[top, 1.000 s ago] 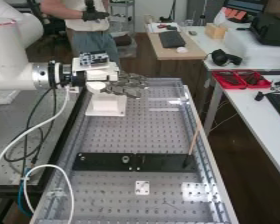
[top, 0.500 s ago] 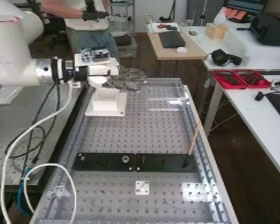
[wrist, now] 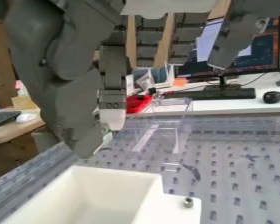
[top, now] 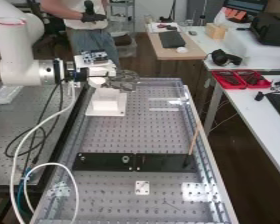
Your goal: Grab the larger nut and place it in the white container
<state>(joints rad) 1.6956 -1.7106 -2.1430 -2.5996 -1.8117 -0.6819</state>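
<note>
"As you look down from high up, where is the hand [top: 126, 81]?"

"Out on the arm [top: 23, 71], raised near the container [top: 108, 105], which stands on the bench [top: 114, 135] by its left edge."

"Open or closed?"

"I can't tell how far open it is, or whether it has hold of anything."

"And the larger nut?"

"I can't tell where that is either. The bearing [top: 125, 159] sits on the black bar [top: 165, 162], left of its middle."

"What's at the bar's right end?"

"A thin brown stick [top: 194, 140], leaning a little. A small white plate [top: 142, 188] lies on the bench just below the bar."

"How about the wrist view?"

"The hand hangs close by the container's rim. The container is open at the top, and a small metal piece [wrist: 188, 202] is on the flat ledge beside its wall. Past that there's a clear panel [wrist: 157, 137] on the bench, then a keyboard [wrist: 214, 94] and a mouse [wrist: 274, 97] on a white table [wrist: 210, 105]."
</note>
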